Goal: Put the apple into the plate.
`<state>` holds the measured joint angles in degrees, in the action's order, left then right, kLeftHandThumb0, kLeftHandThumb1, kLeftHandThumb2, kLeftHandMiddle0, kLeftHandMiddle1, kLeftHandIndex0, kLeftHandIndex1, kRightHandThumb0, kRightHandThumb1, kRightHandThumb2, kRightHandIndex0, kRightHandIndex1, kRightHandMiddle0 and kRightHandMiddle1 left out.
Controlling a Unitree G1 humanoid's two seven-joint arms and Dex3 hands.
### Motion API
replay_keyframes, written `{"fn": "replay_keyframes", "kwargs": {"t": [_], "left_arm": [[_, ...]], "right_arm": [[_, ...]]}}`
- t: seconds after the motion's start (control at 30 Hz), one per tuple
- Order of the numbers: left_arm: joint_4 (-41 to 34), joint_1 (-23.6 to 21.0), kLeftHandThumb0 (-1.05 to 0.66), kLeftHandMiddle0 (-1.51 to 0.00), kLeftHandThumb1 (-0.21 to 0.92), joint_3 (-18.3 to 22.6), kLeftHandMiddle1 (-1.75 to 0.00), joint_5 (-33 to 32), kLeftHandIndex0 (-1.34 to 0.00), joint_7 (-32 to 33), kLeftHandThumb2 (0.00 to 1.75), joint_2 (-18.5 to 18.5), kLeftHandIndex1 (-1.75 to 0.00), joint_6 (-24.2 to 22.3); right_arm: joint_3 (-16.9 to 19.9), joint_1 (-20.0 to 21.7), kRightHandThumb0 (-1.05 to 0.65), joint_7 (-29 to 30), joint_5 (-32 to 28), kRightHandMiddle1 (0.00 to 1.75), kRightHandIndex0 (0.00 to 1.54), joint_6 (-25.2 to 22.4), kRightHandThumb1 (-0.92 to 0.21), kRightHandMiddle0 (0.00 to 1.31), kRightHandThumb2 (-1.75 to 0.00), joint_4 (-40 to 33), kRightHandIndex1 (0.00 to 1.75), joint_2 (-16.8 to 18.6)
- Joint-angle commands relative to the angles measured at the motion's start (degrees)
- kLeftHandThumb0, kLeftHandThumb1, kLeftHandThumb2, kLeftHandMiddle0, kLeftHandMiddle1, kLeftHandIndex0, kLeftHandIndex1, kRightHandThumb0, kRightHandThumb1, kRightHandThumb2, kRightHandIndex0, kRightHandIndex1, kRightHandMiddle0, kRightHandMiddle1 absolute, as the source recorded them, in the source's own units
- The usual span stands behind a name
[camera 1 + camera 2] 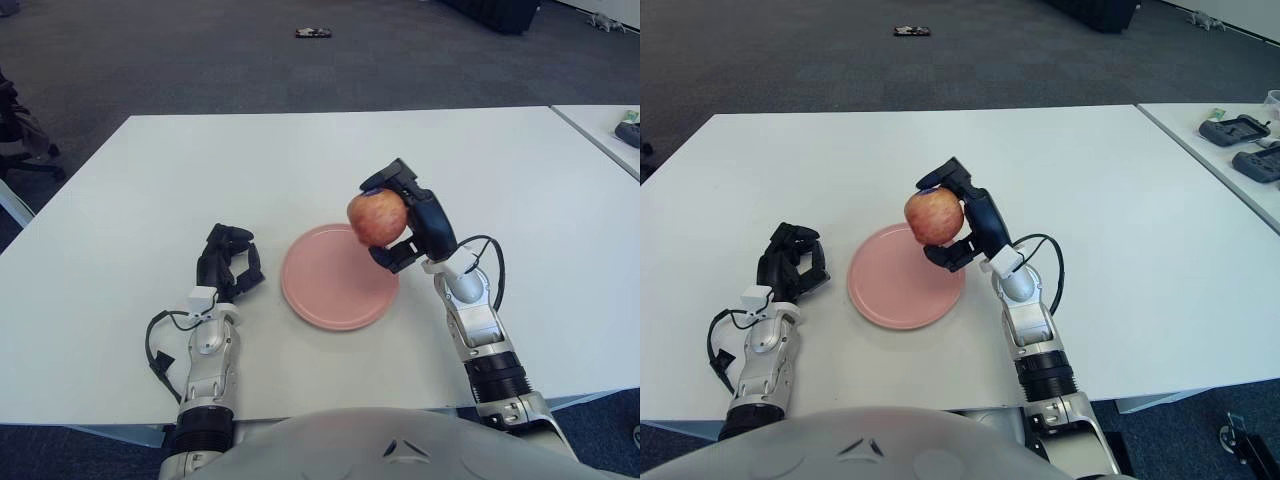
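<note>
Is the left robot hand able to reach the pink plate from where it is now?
Probably yes. The left robot hand sits just left of the plate with bare table between them. The right robot hand holds the apple over the plate's far right edge.

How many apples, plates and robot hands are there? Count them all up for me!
Apples: 1, the apple held by the right hand over the plate's right edge.
Plates: 1, the pink plate on the table.
Robot hands: 2, the right hand and the left hand, left of the plate.
Total: 4
</note>
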<state>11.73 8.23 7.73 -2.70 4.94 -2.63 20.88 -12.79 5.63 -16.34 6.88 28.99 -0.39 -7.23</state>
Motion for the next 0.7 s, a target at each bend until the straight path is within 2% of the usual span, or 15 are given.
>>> {"fn": "replay_keyframes", "kwargs": {"t": [0.0, 0.2, 0.27, 0.5, 0.67], "left_arm": [[0.56, -0.40, -0.45, -1.19, 0.42, -0.01, -1.75, 0.24, -0.53, -0.18, 1.20, 0.30, -1.75, 0.63], [0.06, -0.34, -0.45, -1.18, 0.41, -0.03, -1.75, -0.32, -0.53, -0.37, 1.21, 0.23, -1.75, -0.60], [-0.06, -0.27, -0.45, -1.18, 0.41, 0.03, -1.75, -0.44, -0.53, -0.32, 1.21, 0.25, -1.75, -1.23], [1.15, -0.62, -0.45, -1.18, 0.41, 0.29, -1.75, -0.70, -0.54, -0.61, 1.21, 0.39, -1.75, 0.31], [2.54, -1.04, -0.45, -1.19, 0.40, 0.54, -1.75, -0.19, -0.55, -0.29, 1.23, 0.64, -1.75, 1.56]], "right_arm": [[-2.09, -0.17, 0.00, -3.27, 2.16, 1.75, 0.97, -1.12, 0.10, 0.70, -1.75, -3.53, 1.61, -3.13], [-4.98, -0.44, 0.00, -7.04, 5.89, 1.75, 0.98, -4.90, 0.11, 0.70, -1.75, -7.20, 1.60, -6.65], [-5.73, -0.63, 0.00, -7.28, 8.73, 1.75, 0.98, -6.51, 0.11, 0.70, -1.75, -8.79, 1.60, -7.46], [-7.23, -1.30, 0.00, -5.30, 18.00, 1.75, 0.99, -9.52, 0.11, 0.71, -1.75, -12.44, 1.59, -8.70], [-8.25, -1.52, 0.00, -3.41, 24.37, 1.75, 0.97, -9.88, 0.10, 0.69, -1.75, -13.21, 1.62, -9.38]]}}
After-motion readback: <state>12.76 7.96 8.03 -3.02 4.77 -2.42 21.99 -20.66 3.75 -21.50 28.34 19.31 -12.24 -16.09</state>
